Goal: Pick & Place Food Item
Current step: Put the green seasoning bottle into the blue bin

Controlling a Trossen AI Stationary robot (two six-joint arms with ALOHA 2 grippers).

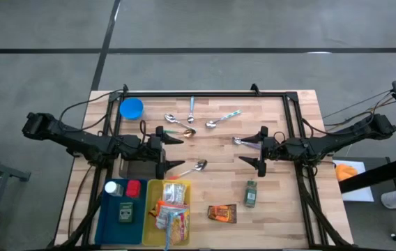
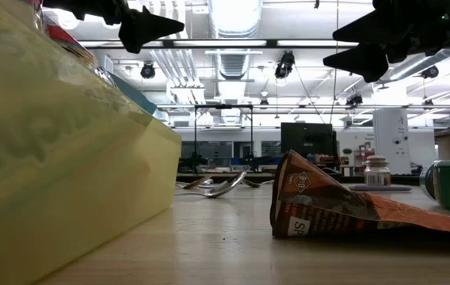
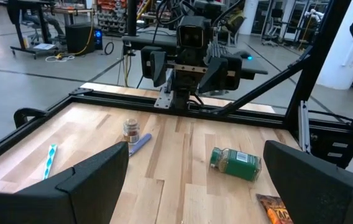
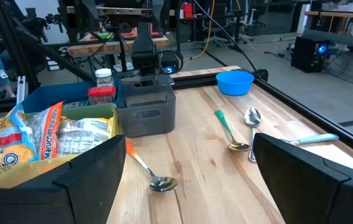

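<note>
Both arms hung over the wooden table [image 1: 275, 209], facing each other across its middle. The left gripper [image 1: 173, 151] stood with its fingers spread wide and nothing between them, just above a grey bin [image 1: 139, 169]; the right gripper [image 1: 252, 147] was likewise wide open and empty, beside a spoon with a purple handle [image 1: 244, 142]. The food lay near the front edge: an orange snack packet [image 1: 222, 213] flat on the wood, a green spice jar [image 1: 251, 194] on its side just beyond it, and noodle packs [image 1: 173, 216] piled in the yellow bin [image 1: 150, 216], next to a blue bin [image 1: 109, 216]. A blue bowl [image 1: 131, 108] sat at the far corner
</note>
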